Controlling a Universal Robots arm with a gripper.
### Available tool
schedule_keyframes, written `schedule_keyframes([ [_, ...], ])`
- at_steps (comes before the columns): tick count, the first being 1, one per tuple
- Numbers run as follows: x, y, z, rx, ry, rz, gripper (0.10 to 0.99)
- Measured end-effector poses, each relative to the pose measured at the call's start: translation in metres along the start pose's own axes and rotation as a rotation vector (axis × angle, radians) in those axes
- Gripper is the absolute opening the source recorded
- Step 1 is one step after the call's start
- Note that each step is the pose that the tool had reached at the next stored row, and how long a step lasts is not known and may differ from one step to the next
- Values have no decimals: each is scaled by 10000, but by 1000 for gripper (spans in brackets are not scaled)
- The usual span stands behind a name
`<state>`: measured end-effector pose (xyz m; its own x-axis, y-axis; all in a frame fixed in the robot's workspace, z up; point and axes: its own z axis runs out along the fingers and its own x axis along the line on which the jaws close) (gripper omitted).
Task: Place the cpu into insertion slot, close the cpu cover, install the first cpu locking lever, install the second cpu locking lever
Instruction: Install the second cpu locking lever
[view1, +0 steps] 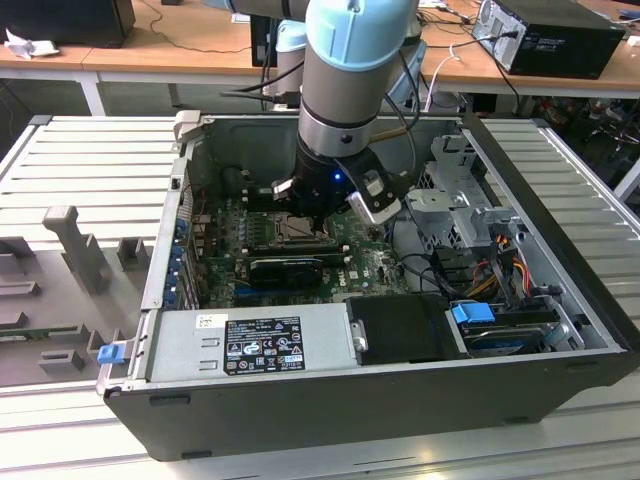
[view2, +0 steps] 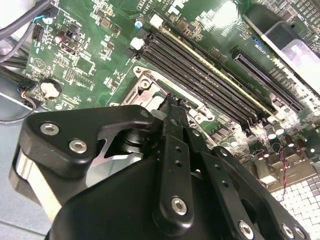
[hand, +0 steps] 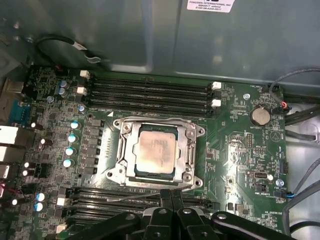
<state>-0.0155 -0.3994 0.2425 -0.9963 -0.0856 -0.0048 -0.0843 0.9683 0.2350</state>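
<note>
Pressed together, my jaws show no gap and nothing sits between them; my gripper (hand: 167, 197) hangs just over the near edge of the insertion slot (hand: 159, 152), tips pointing down at its rim. In the second wrist view the closed fingers (view2: 172, 125) stand right above the silvery corner of the slot, though I cannot tell whether they touch it.

Seen from the first wrist view, the cpu (hand: 157, 149) lies flat inside the slot, a small square with a tan-silver face, dull and a little smeared. Around it sits the cpu cover (hand: 188, 150), a thin silvery frame with a large square cut-out through which the chip's face shows; it looks to be lying down over the chip. A thin wire lever (hand: 135, 196) runs along the slot's side nearest my fingers.

Long black memory slots (hand: 150, 92) flank the slot on the green motherboard (hand: 240, 150). From the exterior view, my arm (view1: 345, 90) reaches down into the open computer case (view1: 560, 300).
</note>
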Motion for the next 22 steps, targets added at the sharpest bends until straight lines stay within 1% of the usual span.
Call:
schedule_keyframes([
  [1,2,-14,-3,-219,-16,-3,106],
  [2,3,-22,-3,-334,-26,-4,106],
  [3,4,-30,-2,-387,-29,-4,106],
  [4,5,-44,2,-406,-16,-1,106],
  [5,7,-61,8,-409,28,12,106],
  [7,12,-88,30,-424,188,52,106],
  [9,48,-95,50,-435,195,51,106],
  [10,90,-94,57,-451,194,50,106],
  [11,144,-90,64,-497,191,49,106],
  [12,172,-89,68,-523,188,47,106],
  [14,203,-88,80,-554,185,48,106],
  [16,231,-96,118,-557,200,50,106],
  [18,334,-98,164,-560,200,50,106],
  [20,349,-103,192,-573,199,48,106],
  [22,358,-110,220,-636,194,47,106],
])
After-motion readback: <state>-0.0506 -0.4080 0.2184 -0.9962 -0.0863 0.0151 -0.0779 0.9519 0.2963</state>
